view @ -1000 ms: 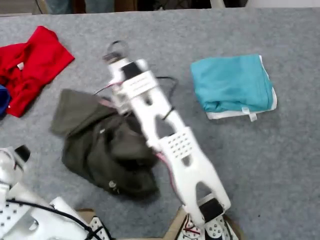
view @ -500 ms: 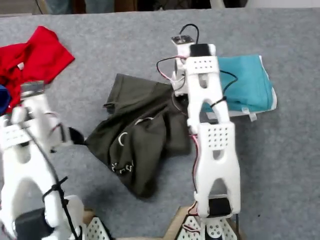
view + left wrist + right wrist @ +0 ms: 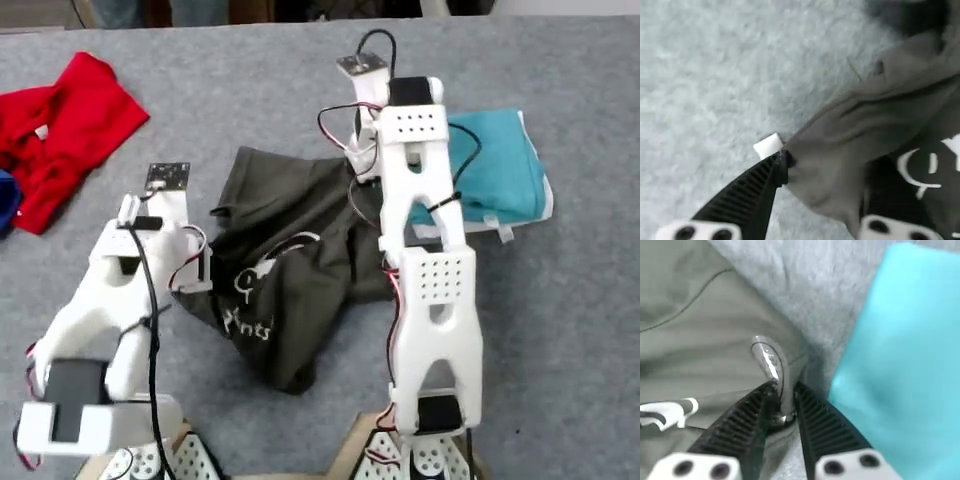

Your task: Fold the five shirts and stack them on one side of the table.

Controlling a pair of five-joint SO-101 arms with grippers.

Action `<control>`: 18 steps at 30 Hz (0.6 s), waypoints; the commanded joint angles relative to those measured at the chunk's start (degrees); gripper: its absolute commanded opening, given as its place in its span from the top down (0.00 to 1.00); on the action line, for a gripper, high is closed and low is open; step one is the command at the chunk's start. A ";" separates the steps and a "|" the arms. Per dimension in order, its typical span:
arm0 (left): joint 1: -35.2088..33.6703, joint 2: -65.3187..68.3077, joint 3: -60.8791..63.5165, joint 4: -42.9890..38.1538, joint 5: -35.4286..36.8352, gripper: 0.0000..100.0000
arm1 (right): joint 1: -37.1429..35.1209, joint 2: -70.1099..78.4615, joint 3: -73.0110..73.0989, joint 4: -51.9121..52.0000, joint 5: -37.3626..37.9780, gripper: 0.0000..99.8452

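On the desk (image 3: 560, 330), the olive shirt (image 3: 290, 270) looks limp and light, best held by edges: right hand (image 3: 784, 400) pinches a fold, left hand (image 3: 822, 177) gapes astride the hem.

The olive shirt (image 3: 290, 270) is matt cloth, the tabletop (image 3: 560, 330) fuzzy grey felt, the right tool (image 3: 783, 392) ribbed black plastic, a glossy tag (image 3: 767, 360) between its tips.

I see an olive shirt (image 3: 300, 280) with white print mid-desk, a red shirt (image 3: 60, 130) at the left edge, a teal shirt (image 3: 500, 165) right, all on the grey desk (image 3: 580, 320).
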 commanded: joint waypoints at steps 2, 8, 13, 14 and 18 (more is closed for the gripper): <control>-0.22 6.15 -5.58 1.41 -0.53 0.98 | -0.62 -4.53 -6.46 0.35 0.35 0.98; -3.91 1.23 -8.40 10.73 -13.63 0.97 | -0.62 -4.62 -7.87 0.35 -3.69 0.79; -13.41 -12.57 -8.48 14.07 -28.92 0.97 | -2.46 -4.62 -7.96 0.35 -4.31 0.67; -15.16 -15.82 -8.66 14.77 -32.18 0.97 | -3.43 -4.62 -7.96 0.35 -5.36 0.67; -22.20 -28.92 -12.62 17.41 -39.65 0.97 | -10.99 -4.18 -7.43 -0.79 -10.11 0.69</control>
